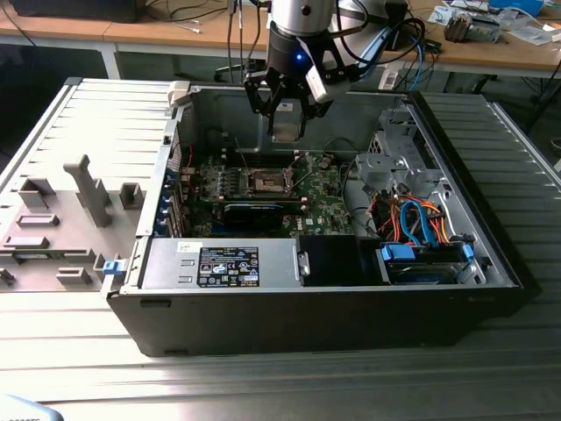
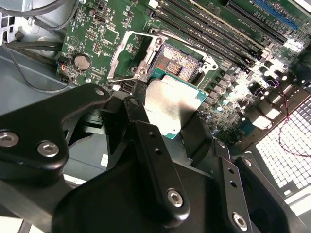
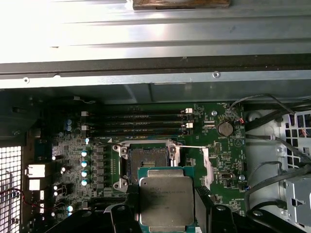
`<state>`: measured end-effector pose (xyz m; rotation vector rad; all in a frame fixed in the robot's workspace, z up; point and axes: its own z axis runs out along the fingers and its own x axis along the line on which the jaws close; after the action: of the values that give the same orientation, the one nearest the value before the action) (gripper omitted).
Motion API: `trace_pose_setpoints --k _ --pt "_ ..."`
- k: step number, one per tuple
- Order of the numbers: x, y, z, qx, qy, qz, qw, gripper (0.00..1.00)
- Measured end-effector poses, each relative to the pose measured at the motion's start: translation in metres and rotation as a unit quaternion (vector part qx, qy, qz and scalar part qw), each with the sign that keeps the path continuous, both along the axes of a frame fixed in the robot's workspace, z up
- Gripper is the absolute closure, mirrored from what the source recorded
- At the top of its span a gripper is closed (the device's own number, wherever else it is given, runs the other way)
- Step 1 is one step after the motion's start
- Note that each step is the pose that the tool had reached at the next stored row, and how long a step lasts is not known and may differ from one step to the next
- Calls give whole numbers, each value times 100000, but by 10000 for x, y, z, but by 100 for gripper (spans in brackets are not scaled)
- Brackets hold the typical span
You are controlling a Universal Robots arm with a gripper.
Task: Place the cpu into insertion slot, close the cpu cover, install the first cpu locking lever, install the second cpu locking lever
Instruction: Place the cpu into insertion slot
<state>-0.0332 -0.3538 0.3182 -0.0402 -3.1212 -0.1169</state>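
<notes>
**Chip held over the socket, not in yet**

Hard-to-see bits first. In the exterior view the arm [image 1: 302, 17] was cut off at the top of the pic, so I saw just its lower end & the claw [image 1: 287, 118]. The cpu [image 1: 286, 130] there was a small grey patch between the black fingers, w/ edges hard to pick out.

In both wrist views the fingers [image 2: 146, 141] [image 3: 127, 213] covered two sides of the cpu [image 2: 172, 104] [image 3: 166, 199]. Its near edge was lost behind the black claw parts. The claw was closed in only as far as the chip is wide, pinching it by its sides, silver face toward the cams.

The chip was up in the air above the green board [image 3: 223, 150]. It was near the insertion slot [image 1: 267, 181] [image 2: 177, 60] [image 3: 148, 162] but not touching it. The slot lay bare, dark in the middle. The cpu cover [image 2: 118, 56] stood flipped open at one side of the slot. I couldn't tell the thin levers from the frame.

Room: the board sat inside an open black computer case [image 1: 351, 320], w/ orange & blue wires [image 1: 416, 219] toward the exterior view's right. The case rested on a ribbed metal table [image 1: 263, 386]. A grey panel [image 1: 53, 167] lay flat on the exterior view's left. Wooden desks [image 1: 79, 31] ran along the back.
</notes>
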Motion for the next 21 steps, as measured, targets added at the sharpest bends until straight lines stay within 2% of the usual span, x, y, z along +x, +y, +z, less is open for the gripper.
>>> trace_pose_setpoints --k 4,11,21 --pt "0 0 -1 -1 1 -375 99999 46" --pt "0 0 -5 -12 2 -2951 99956 46" --pt "0 0 -15 -19 0 -6076 99815 46"
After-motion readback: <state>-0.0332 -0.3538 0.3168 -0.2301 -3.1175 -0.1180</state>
